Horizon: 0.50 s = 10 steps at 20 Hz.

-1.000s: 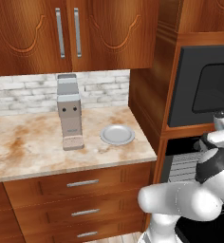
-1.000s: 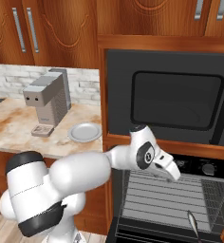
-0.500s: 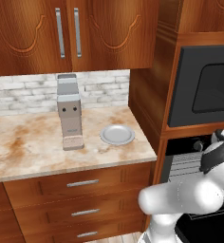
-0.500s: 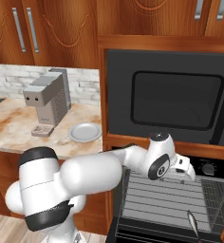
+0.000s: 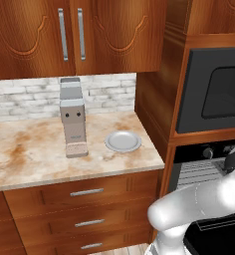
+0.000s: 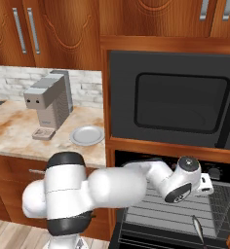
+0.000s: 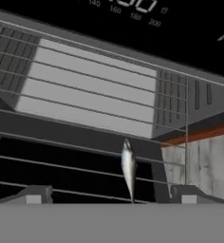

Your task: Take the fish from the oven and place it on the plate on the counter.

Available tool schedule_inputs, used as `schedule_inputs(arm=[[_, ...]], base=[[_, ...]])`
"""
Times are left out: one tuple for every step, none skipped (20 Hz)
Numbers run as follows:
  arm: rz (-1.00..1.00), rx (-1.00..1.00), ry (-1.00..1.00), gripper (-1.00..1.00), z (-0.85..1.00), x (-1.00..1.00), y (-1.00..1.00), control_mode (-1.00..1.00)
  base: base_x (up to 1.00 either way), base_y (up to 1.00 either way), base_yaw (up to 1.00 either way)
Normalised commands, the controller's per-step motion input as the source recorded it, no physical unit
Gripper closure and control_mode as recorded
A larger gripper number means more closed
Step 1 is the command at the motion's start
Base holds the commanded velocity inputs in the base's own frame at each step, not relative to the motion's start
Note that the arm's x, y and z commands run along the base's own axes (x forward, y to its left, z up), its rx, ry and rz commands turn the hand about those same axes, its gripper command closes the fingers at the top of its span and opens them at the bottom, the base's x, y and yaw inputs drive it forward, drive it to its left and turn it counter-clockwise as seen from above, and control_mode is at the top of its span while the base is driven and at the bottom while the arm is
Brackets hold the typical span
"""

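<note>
The fish [image 7: 128, 166], slim and dark with a pale side, lies on a grey wire rack [image 7: 61, 147] inside the open oven [image 6: 185, 209]. In the right base view the fish [image 6: 198, 228] rests at the rack's front right. My gripper [image 7: 111, 194] is open, its two fingertips [image 7: 35, 193] spread wide, and the fish sits a little ahead between them, untouched. From the right base camera, the gripper [image 6: 208, 185] hangs in the oven mouth above the fish. The pale grey plate [image 5: 123, 141] stands bare on the marbled counter [image 5: 35, 154] beside the oven [image 5: 204, 169].
A grey coffee machine [image 5: 72, 117] stands left of the plate. A black unit with a dark glass window [image 6: 180, 102] sits directly above the oven. Wooden cabinets [image 5: 69, 35] hang over the counter, drawers [image 5: 84, 191] below it.
The arm has swung right and down into the oven mouth. The jaws have spread wider. Plate and fish have not moved.
</note>
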Motion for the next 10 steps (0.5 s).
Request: schedule_inputs(arm=[[0.23, 0.0, 0.02, -1.0, -0.63, 0.0, -0.21, -1.0], [0.19, 0.0, 0.05, -1.0, -0.64, 0.06, -0.16, -1.0], [0.16, 0.0, 0.08, -1.0, -0.66, 0.07, -0.15, -1.0], [0.12, 0.0, 0.12, -1.0, -0.68, 0.1, -0.15, -1.0], [0.1, 0.0, 0.14, -1.0, -0.68, 0.12, -0.11, -1.0], [0.07, -0.01, 0.17, -1.0, -0.64, 0.12, -0.06, -1.0], [0.06, -0.03, 0.17, -1.0, -0.59, 0.11, -0.04, -1.0], [0.04, -0.03, 0.14, -1.0, -0.55, 0.06, 0.0, -1.0], [0.0, -0.01, 0.08, -1.0, -0.52, 0.04, -0.03, -1.0], [0.0, -0.03, 0.12, -1.0, -0.5, 0.14, -0.04, -1.0]], base=[[0.0, 0.0, 0.0], [0.0, 0.0, 0.0], [0.0, 0.0, 0.0], [0.0, 0.0, 0.0], [0.0, 0.0, 0.0], [0.0, 0.0, 0.0], [0.0, 0.0, 0.0], [0.0, 0.0, 0.0], [0.0, 0.0, 0.0], [0.0, 0.0, 0.0]])
